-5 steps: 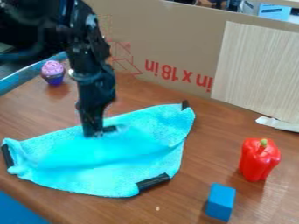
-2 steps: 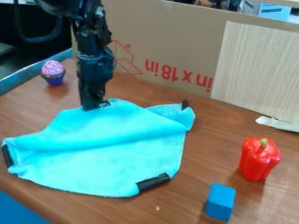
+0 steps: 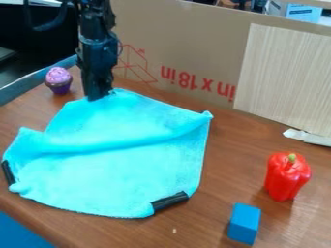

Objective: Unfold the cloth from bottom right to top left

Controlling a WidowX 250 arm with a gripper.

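On the counter (image 3: 226, 164), near its far edge, the jaws pinch the cloth (image 3: 129, 174), and too long a pull could drag it with its fold (image 3: 119, 144).

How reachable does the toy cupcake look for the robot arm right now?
Probably yes: nothing visible stands between the gripper and the toy cupcake nearby, though it would first have to release the cloth.

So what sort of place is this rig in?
Probably a robotics lab or workshop bench: a black robot arm over a brown wood-look table, a printed brown cardboard panel behind it, and a red toy bell pepper.
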